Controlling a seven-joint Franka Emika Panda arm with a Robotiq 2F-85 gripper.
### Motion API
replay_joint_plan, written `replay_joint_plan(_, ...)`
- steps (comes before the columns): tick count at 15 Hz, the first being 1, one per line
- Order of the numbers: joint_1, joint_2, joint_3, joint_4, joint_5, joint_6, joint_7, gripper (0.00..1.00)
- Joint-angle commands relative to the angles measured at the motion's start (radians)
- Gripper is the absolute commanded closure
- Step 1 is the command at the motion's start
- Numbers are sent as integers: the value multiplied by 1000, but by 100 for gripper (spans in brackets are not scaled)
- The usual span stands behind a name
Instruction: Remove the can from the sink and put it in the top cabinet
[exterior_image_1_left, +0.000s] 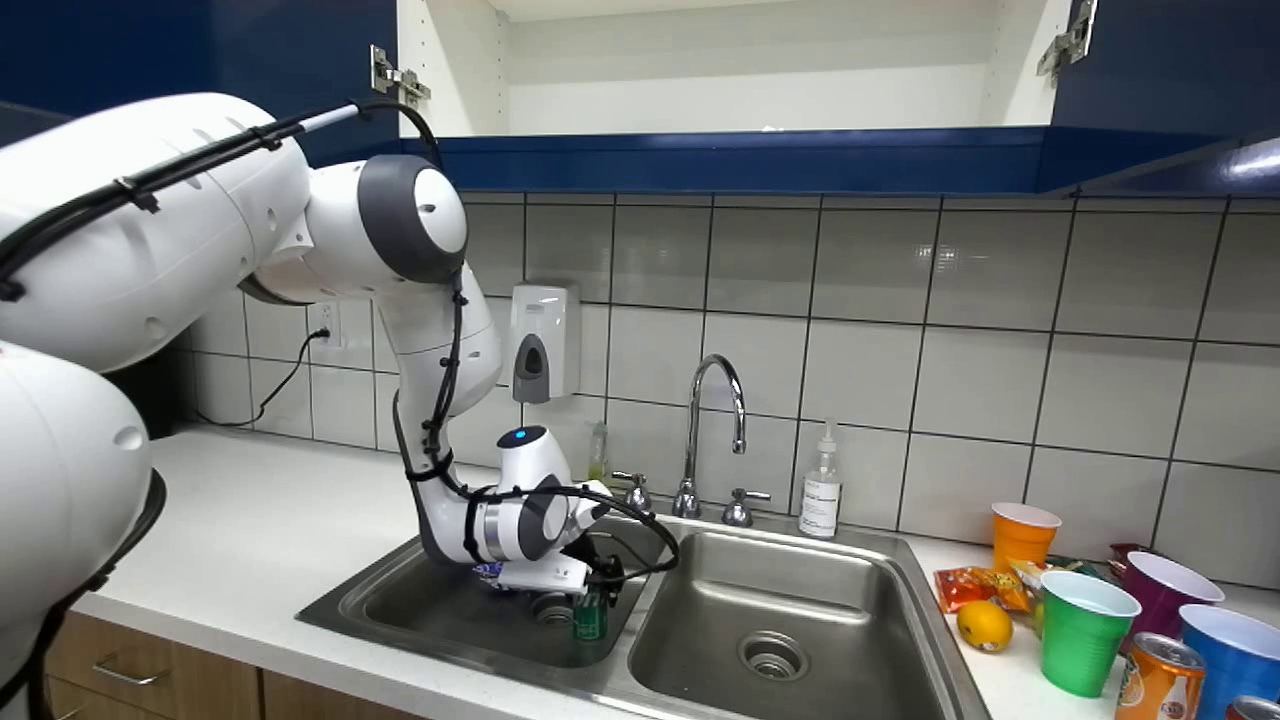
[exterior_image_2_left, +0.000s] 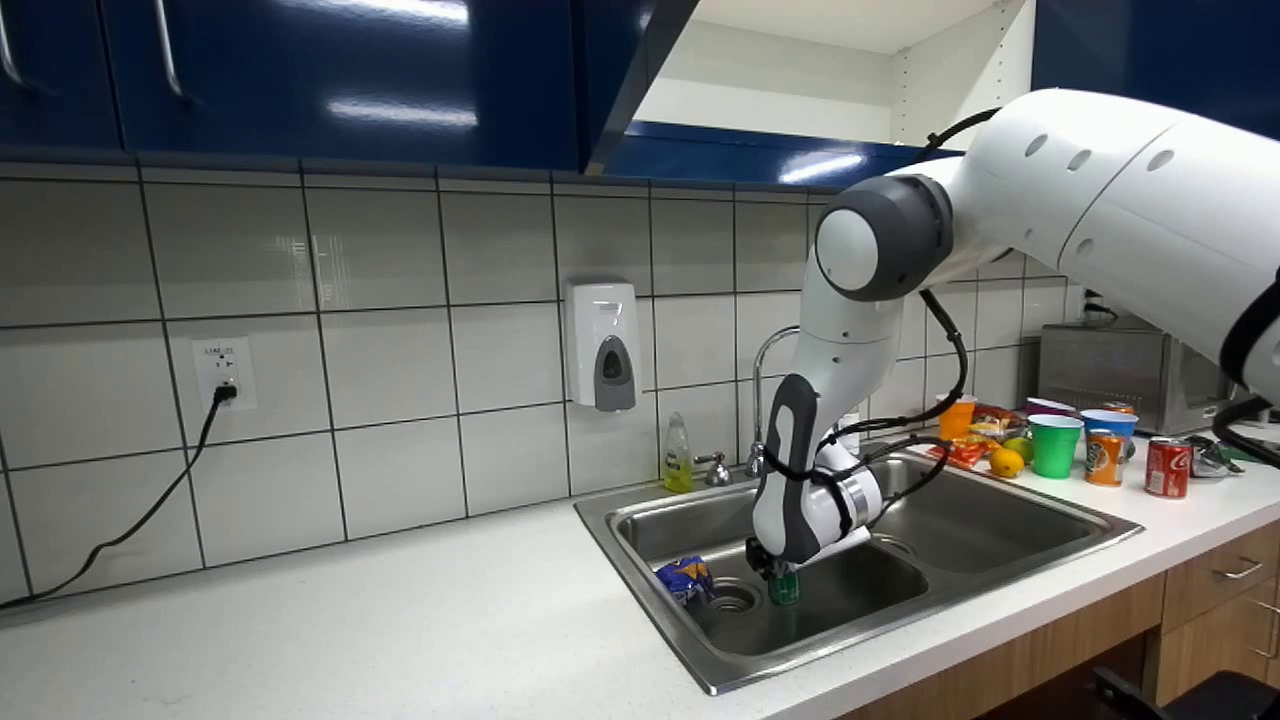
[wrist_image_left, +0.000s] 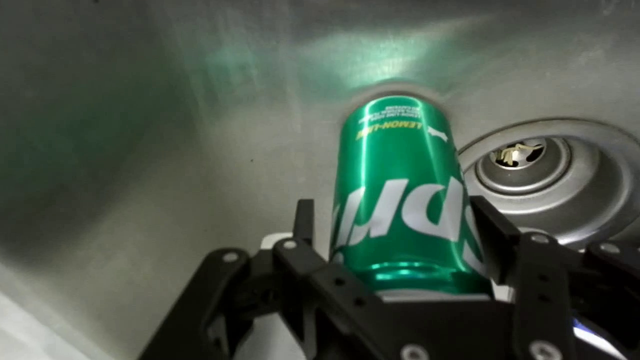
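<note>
The green can (wrist_image_left: 400, 160) stands on end on the floor of the sink (exterior_image_1_left: 820, 580), in the basin below my arm, close beside its drain (wrist_image_left: 525, 185). Both exterior views show only its lower part, below the gripper. My gripper (wrist_image_left: 391, 202) points down over the can with one finger on each side of it. A gap shows between the left finger (wrist_image_left: 304, 220) and the can's wall. On the opposite side the finger (wrist_image_left: 495, 225) is against or very near the can; contact cannot be told. Overhead, the top cabinet (exterior_image_1_left: 750, 80) has its doors swung wide, with its white interior showing.
A blue-purple packet (exterior_image_2_left: 685, 578) lies in the same basin, past the drain. The faucet (exterior_image_1_left: 694, 430) rises behind the sink, near a pump bottle (exterior_image_1_left: 820, 495). A green cup (exterior_image_1_left: 1085, 640), an orange can (exterior_image_1_left: 1160, 680) and snacks crowd the counter. A soap dispenser (exterior_image_1_left: 545, 340) hangs on the wall.
</note>
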Motion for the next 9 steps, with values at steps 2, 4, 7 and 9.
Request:
replay_joint_plan(2,7,16,-6,26,17,4,2,59)
replay_joint_plan(4,5,17,-4,29,16,4,2,60)
replay_joint_plan(7,4,16,-4,27,15,-4,1,60)
replay_joint_plan(9,2,11,-2,26,13,-21,-2,60)
